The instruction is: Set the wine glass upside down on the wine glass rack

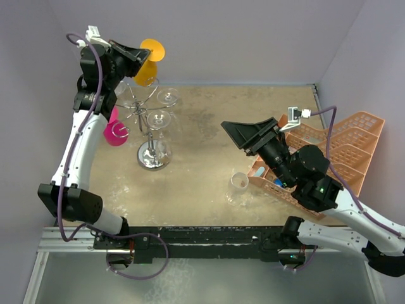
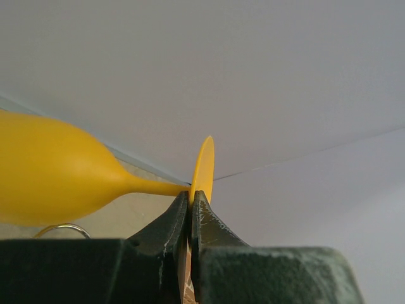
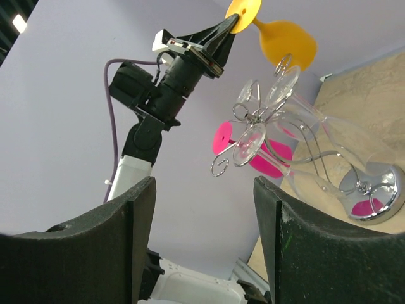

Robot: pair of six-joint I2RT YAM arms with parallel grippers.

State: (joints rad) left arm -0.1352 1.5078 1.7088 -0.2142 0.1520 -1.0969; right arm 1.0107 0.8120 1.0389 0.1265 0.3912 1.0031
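Observation:
My left gripper (image 1: 144, 56) is shut on the round foot of a yellow wine glass (image 1: 147, 71), held upside down above the far left of the chrome wine glass rack (image 1: 152, 130). In the left wrist view the gripper (image 2: 190, 197) pinches the foot edge and the yellow bowl (image 2: 50, 177) lies to the left. The rack also shows in the right wrist view (image 3: 373, 187), with a pink glass (image 1: 115, 132) and clear glasses (image 1: 167, 97) hanging on it. My right gripper (image 1: 231, 130) is open and empty, raised mid-table; it shows in its wrist view (image 3: 204, 187).
A peach plastic crate (image 1: 345, 149) stands at the right with small items inside. A small clear cup (image 1: 240, 181) sits on the table next to the crate's left corner. Purple walls enclose the far and side edges.

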